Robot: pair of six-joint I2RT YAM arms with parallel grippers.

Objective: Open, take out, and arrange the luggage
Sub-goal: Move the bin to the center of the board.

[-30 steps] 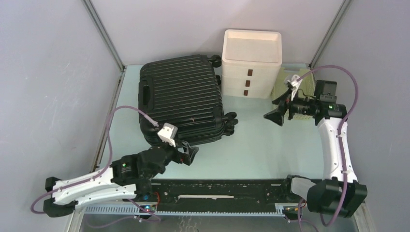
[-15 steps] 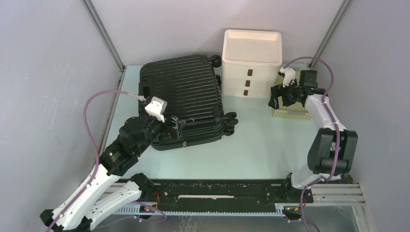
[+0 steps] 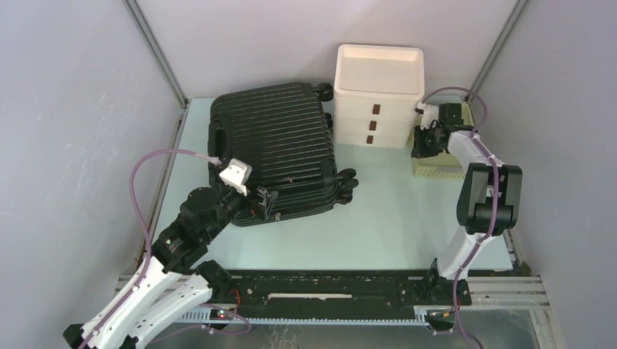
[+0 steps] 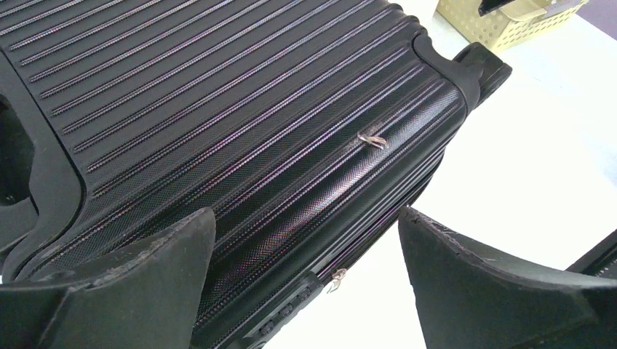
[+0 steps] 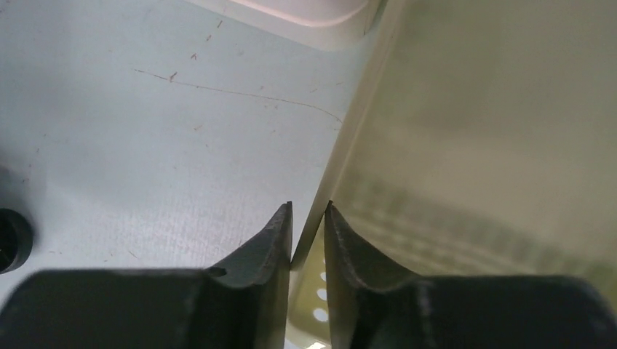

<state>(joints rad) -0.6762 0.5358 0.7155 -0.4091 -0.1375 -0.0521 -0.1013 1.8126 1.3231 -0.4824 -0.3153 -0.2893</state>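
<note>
The luggage point(image 3: 273, 142) is a black ribbed hard-shell suitcase lying flat and closed at the back left of the table. My left gripper point(image 3: 262, 202) hangs open over its near edge. In the left wrist view the wide-apart fingers point(image 4: 305, 218) frame the ribbed shell point(image 4: 218, 94), and a small zipper pull point(image 4: 335, 280) hangs by the lock on the side seam. My right gripper point(image 3: 422, 143) is at the back right, away from the luggage. Its fingers point(image 5: 307, 207) are shut on the thin left wall of the pale yellow basket point(image 5: 473, 145).
A white three-drawer box point(image 3: 378, 73) stands left of the basket point(image 3: 436, 171), right of the suitcase. The suitcase wheels point(image 3: 348, 179) point toward the table's middle. Grey walls close in the left, back and right sides.
My right gripper has come down to the basket's left wall and closed on it. My left gripper has risen slightly and moved further in over the suitcase's near edge, still open.
</note>
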